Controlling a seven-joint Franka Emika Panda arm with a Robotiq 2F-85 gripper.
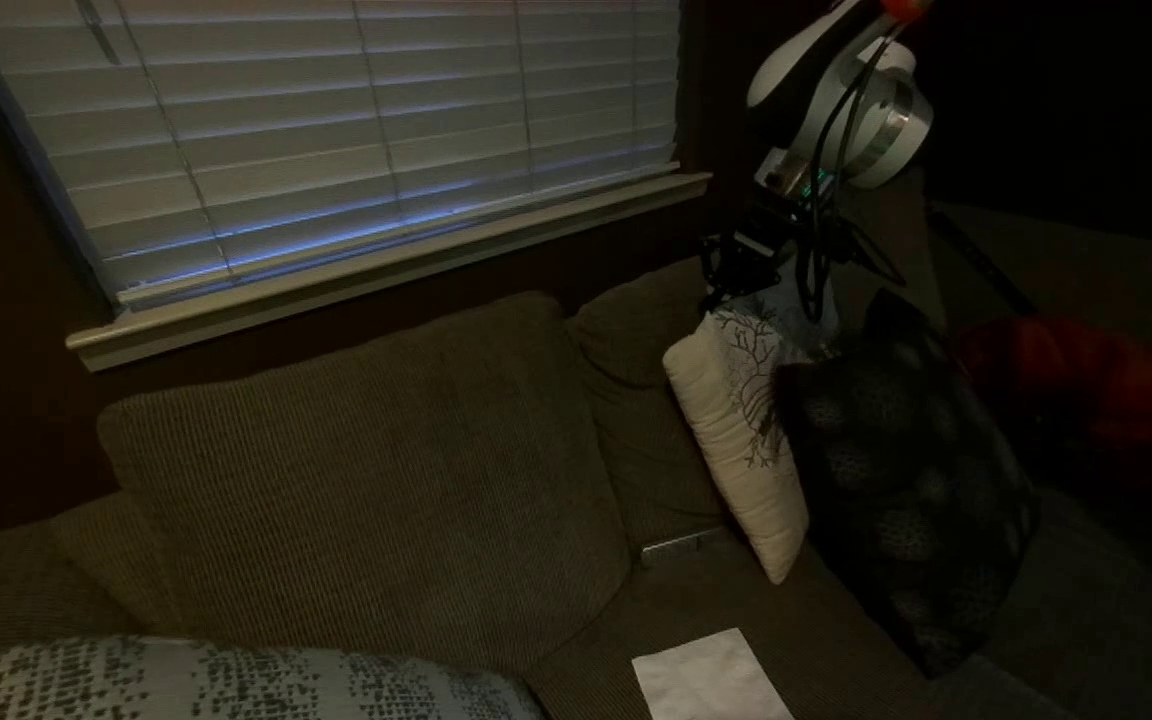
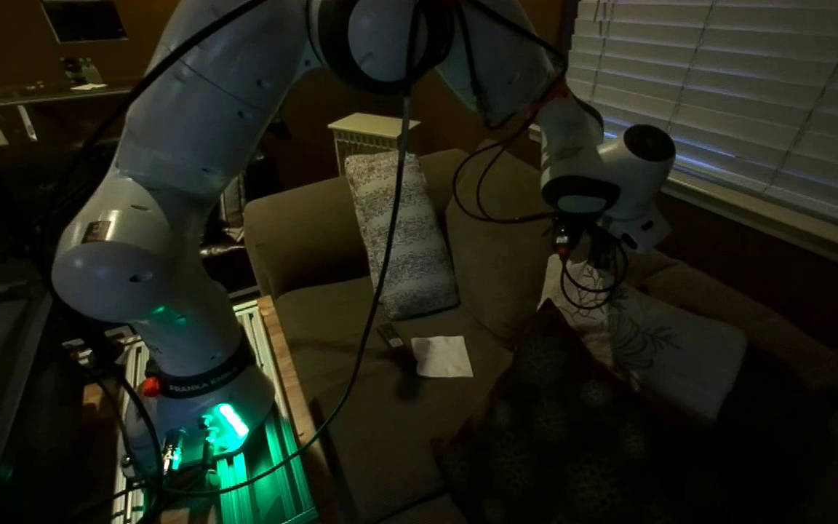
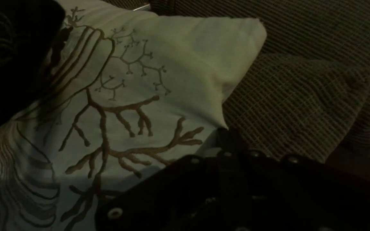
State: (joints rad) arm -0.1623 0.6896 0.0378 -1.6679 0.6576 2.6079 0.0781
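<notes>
A white pillow with a brown branching coral print fills much of the wrist view. It also leans on the couch in both exterior views. My gripper is shut on the pillow's edge, and the cloth is drawn into a fold at the fingertips. In an exterior view the gripper is at the pillow's top, pointing down. In another exterior view the fingers are mostly hidden by cables and shadow. A black patterned pillow leans against the white one; it also shows in the wrist view.
The brown ribbed couch stands below a window sill with blinds. A white square cloth or paper and a remote lie on the seat. A grey patterned pillow leans at the far end. A loose cable hangs from the arm.
</notes>
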